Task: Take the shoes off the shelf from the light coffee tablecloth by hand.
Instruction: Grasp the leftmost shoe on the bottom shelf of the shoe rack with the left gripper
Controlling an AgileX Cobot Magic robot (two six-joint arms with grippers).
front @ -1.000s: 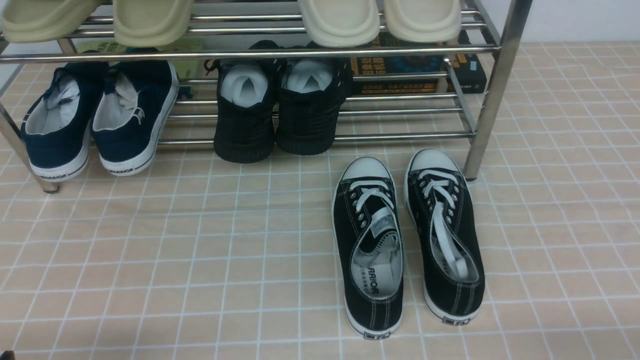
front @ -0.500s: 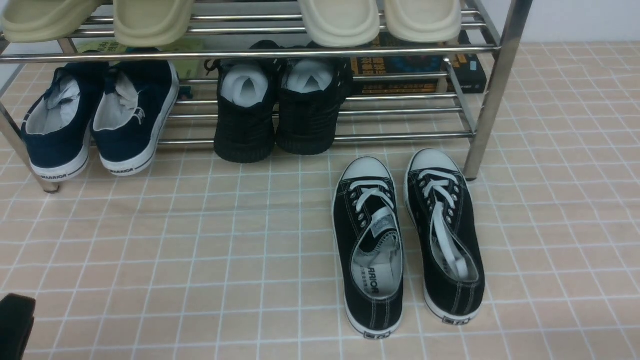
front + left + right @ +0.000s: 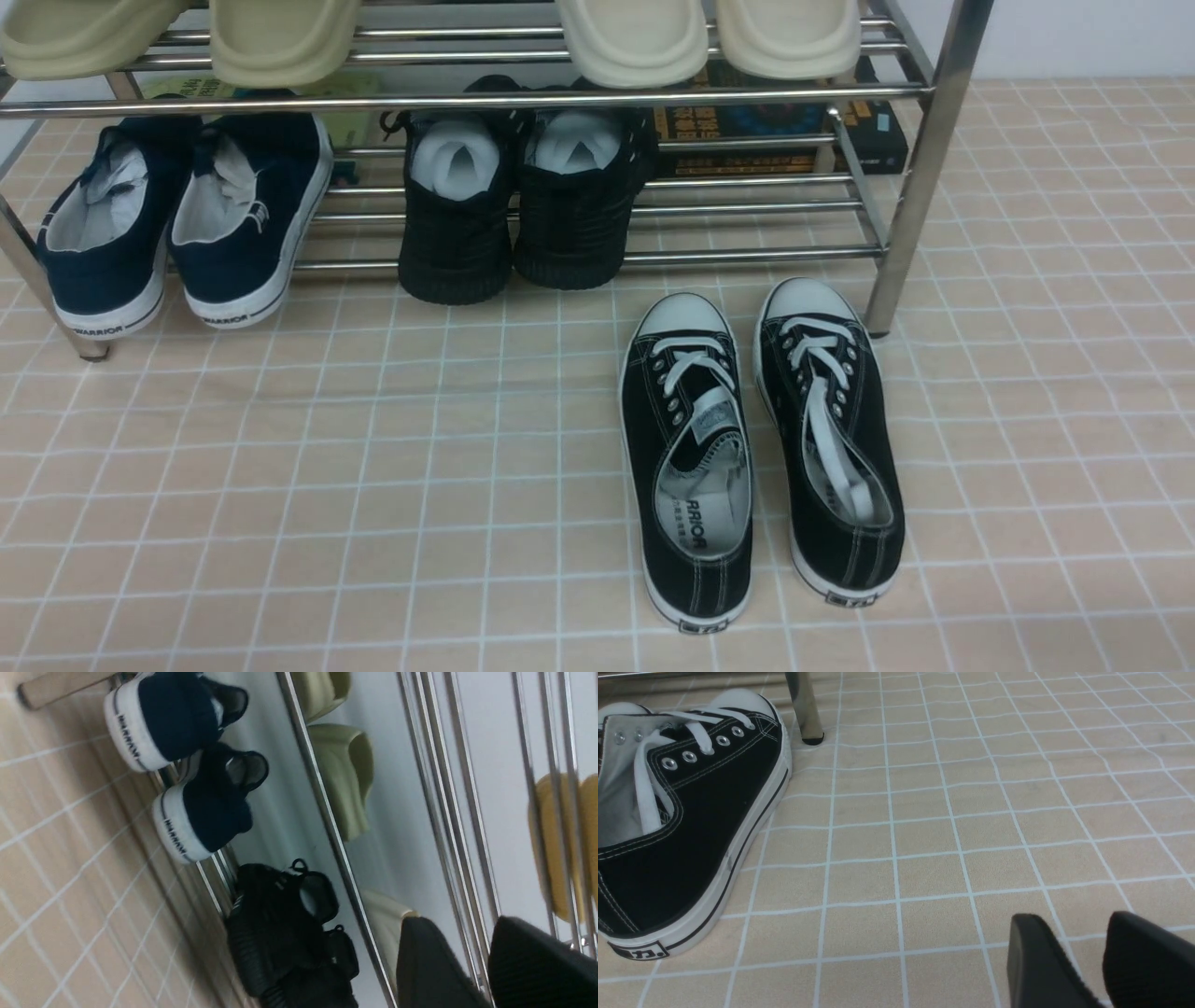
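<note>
Navy shoes [image 3: 177,224] sit untouched at the left end of the shelf [image 3: 747,254], on its lowest tier. Black sneakers [image 3: 756,448] already lie on the tablecloth [image 3: 373,513]. Both the left gripper [image 3: 460,933] and right gripper [image 3: 1069,924] stand parted and empty; the grasp is not yet begun.

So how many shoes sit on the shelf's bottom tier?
4. Left navy shoe and right navy shoe at the left end of the shelf; left black shoe and right black shoe mid-shelf. None looks hidden.
</note>
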